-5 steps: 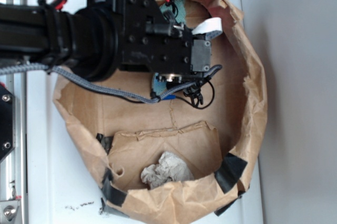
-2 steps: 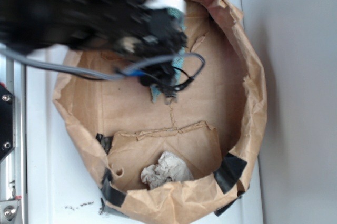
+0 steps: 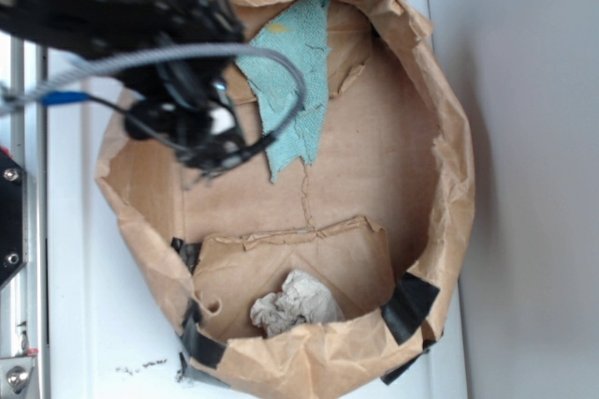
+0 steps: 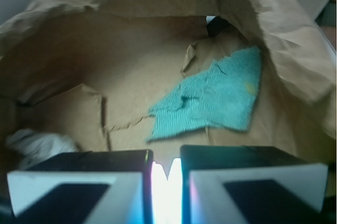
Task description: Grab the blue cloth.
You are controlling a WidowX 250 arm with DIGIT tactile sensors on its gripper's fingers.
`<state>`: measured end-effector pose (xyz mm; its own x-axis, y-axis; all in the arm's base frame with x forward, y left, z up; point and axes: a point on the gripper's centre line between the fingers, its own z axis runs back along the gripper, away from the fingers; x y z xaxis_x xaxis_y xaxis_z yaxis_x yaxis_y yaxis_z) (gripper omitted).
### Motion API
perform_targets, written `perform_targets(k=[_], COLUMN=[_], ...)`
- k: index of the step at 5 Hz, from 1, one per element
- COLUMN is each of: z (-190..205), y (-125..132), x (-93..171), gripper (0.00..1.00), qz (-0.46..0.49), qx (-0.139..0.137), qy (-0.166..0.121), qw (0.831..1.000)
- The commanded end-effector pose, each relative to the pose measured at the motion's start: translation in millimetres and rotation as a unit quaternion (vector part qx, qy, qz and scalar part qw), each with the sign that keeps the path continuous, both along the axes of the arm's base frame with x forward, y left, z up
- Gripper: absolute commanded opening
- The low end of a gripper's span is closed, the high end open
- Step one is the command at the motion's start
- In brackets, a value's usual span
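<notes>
The blue cloth (image 3: 290, 81) is a teal terry rag with frayed edges and a small orange stain. It lies flat on the brown paper floor at the back of the paper basin, and nothing is holding it. My gripper (image 3: 204, 135) hangs blurred over the left part of the basin's floor, to the left of the cloth and clear of it. In the wrist view the cloth (image 4: 216, 98) lies ahead and to the right of the gripper (image 4: 167, 169). The two black fingers (image 4: 105, 161) stand almost together with only a bright sliver between them, and nothing is in the gap.
A crumpled grey-white wad (image 3: 295, 303) sits in the near pocket of the brown paper basin (image 3: 449, 165), and appears in the wrist view as the wad (image 4: 37, 145) at far left. Black tape patches (image 3: 409, 305) hold the rim. The arm's grey cable (image 3: 168, 62) loops over the left wall.
The arm has swung left and up off the cloth, which was mostly covered before and now lies fully exposed in the same place. The wad has not moved.
</notes>
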<state>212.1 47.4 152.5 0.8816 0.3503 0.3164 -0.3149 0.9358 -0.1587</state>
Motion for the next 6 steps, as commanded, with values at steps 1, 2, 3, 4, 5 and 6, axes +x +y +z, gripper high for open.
perform_targets(k=[1, 2, 3, 4, 5, 6], z=[-7.5, -33.1, -55.0, -74.6, -94.7, -108.4], y=[18.5, 30.4, 32.8, 29.0, 29.7, 25.5], x=[5.9, 21.1, 35.9, 41.7, 43.2, 42.1], gripper=[1.00, 1.00, 1.00, 1.00, 1.00, 1.00], qz=[0.026, 0.033, 0.031, 0.029, 0.032, 0.026], qx=[0.031, 0.031, 0.045, 0.070, 0.075, 0.074], qy=[0.009, 0.022, 0.028, 0.033, 0.053, 0.067], qw=[0.999, 0.999, 0.998, 0.997, 0.995, 0.995])
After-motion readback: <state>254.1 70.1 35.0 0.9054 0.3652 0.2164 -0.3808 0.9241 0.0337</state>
